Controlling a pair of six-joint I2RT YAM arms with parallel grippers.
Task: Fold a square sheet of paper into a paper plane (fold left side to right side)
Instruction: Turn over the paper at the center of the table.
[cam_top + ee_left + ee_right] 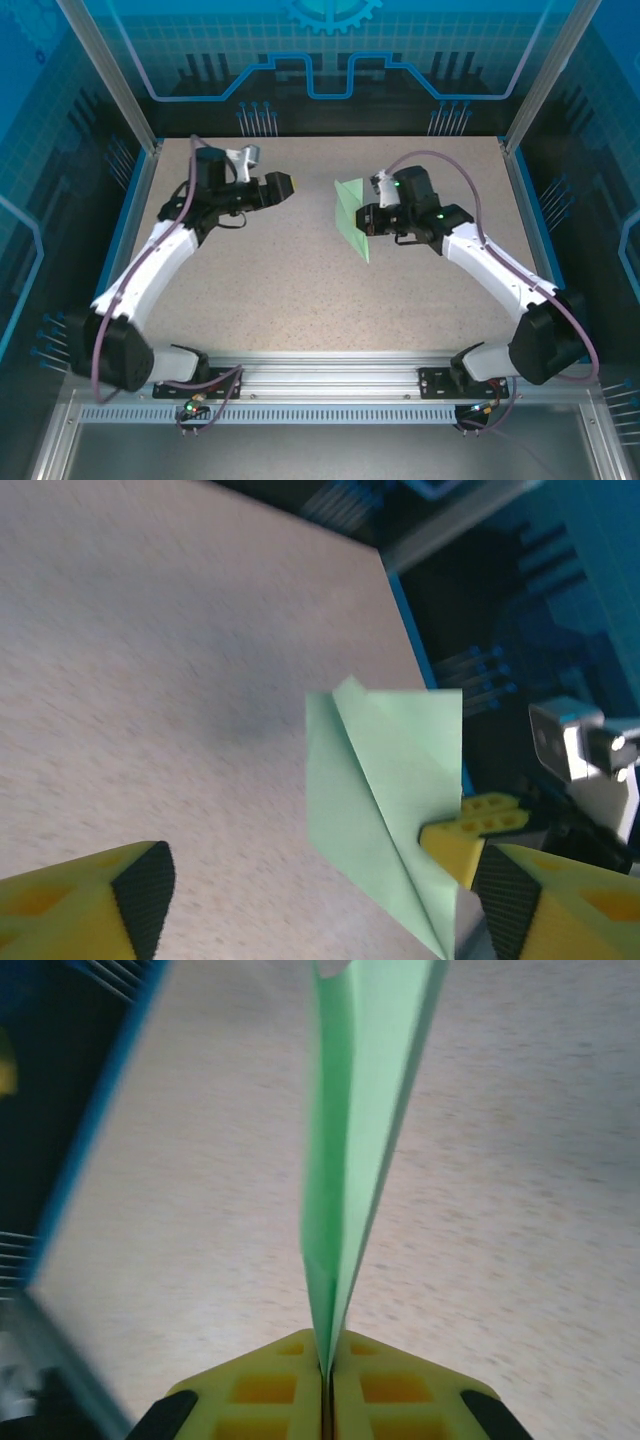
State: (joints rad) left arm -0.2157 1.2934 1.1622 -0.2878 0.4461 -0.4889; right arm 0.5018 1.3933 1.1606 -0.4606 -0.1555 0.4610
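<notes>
The sheet of paper is pale mint green and folded into a slim pointed shape with a diagonal crease. It stands on edge above the table, right of centre. My right gripper is shut on its right edge, and in the right wrist view the paper rises from between the closed yellow fingers of that gripper. My left gripper hangs open to the left of the paper, apart from it. In the left wrist view the paper lies ahead between the spread fingers of the left gripper, with a right fingertip pinching it.
The speckled beige table is ringed by blue enclosure walls and aluminium posts. A metal rail with both arm bases runs along the near edge. Free tabletop lies between and in front of the arms.
</notes>
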